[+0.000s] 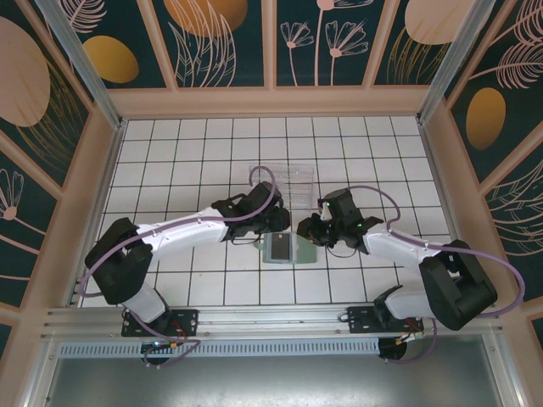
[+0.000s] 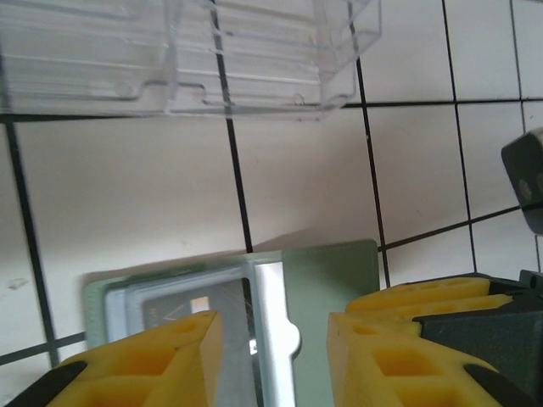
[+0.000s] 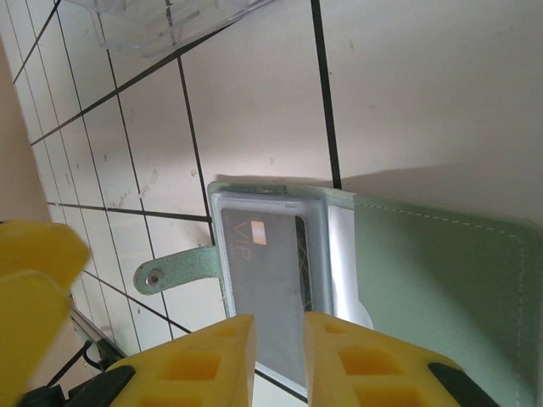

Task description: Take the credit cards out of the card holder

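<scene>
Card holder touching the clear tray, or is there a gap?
Apart. The left wrist view shows a band of bare white tile between the card holder and the clear tray.

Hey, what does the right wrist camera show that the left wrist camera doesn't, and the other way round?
Right wrist view: the VIP lettering on the dark card and a green snap tab with its stud. Left wrist view: a dark block at the right edge, probably part of the other arm. Both: the open green card holder, the dark card behind its clear window, the clear plastic tray on the white tiles, and each camera's own yellow fingers at the bottom.
</scene>
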